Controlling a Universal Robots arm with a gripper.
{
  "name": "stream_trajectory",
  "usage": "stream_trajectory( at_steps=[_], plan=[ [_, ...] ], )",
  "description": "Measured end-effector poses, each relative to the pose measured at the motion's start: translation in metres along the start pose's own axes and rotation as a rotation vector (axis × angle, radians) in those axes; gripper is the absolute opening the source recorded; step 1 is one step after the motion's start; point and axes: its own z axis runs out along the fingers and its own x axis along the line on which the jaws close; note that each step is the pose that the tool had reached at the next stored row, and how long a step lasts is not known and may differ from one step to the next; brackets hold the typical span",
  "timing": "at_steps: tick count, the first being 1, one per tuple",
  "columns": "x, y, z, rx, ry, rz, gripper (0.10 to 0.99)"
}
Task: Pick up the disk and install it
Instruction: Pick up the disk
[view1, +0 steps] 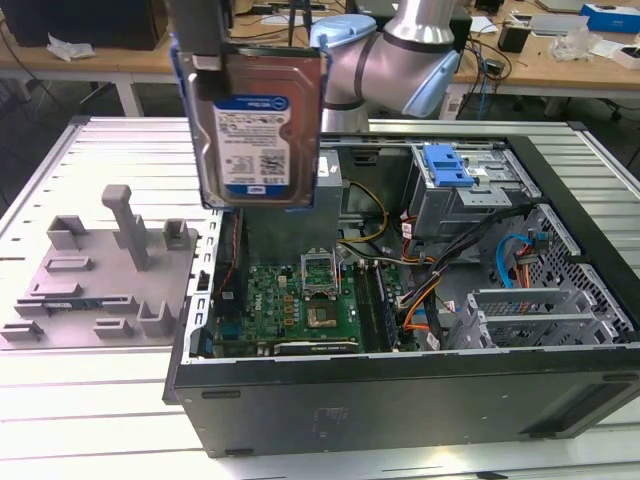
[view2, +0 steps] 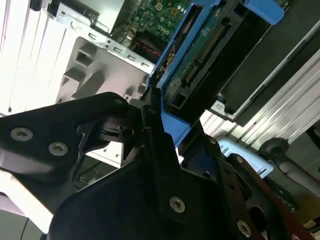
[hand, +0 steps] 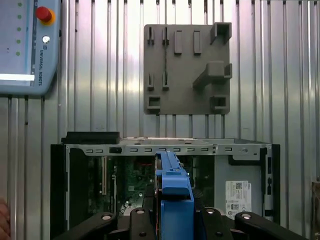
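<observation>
One disk (view1: 262, 125) hangs upright above the open computer case (view1: 420, 390), its label facing the exterior view, well apart from the grey fixture plate (view1: 90, 275). The gripper (view2: 170, 127) is clamped on the disk's blue carrier frame, seemingly at its upper end.

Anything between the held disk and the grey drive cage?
Nothing visible. The claw holds the disk high over the open case, with open air across to the drive cage. A blue latch sits atop the cage; cables lie lower, beside it.
</observation>
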Motion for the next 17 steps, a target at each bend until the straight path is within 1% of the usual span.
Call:
stream_trajectory(
  at_steps=[1,3,5,6,7,8,9,10,11,13,14,15,16,17],
  plan=[
    [0.0018,-0.0043,-0.0002,0.000,0.0000,0.000,0.369],
    [0.0075,-0.0187,-0.0008,-0.001,0.0001,0.000,0.369],
    [0.0110,-0.0279,-0.0011,-0.001,-0.0001,0.000,0.369],
    [0.0154,-0.0400,-0.0016,-0.001,0.0000,0.000,0.369],
    [0.0176,-0.0459,-0.0018,-0.001,0.0000,0.000,0.369],
    [0.0192,-0.0502,-0.0020,-0.001,0.0000,0.000,0.369],
    [0.0230,-0.0606,-0.0025,-0.001,0.0000,0.000,0.369],
    [0.0255,-0.0673,-0.0027,-0.002,0.0000,0.000,0.369],
    [0.0293,-0.0777,-0.0031,-0.002,0.0000,0.000,0.369],
    [0.0332,-0.0883,-0.0036,-0.002,0.0000,0.000,0.369],
    [0.0356,-0.0954,-0.0038,-0.002,0.0000,0.000,0.369],
    [0.0389,-0.1054,-0.0042,-0.002,-0.0001,0.000,0.369],
    [0.0406,-0.1113,-0.0045,-0.002,0.0000,0.000,0.369],
    [0.0419,-0.1157,-0.0046,-0.003,0.0000,0.000,0.369]
  ],
)
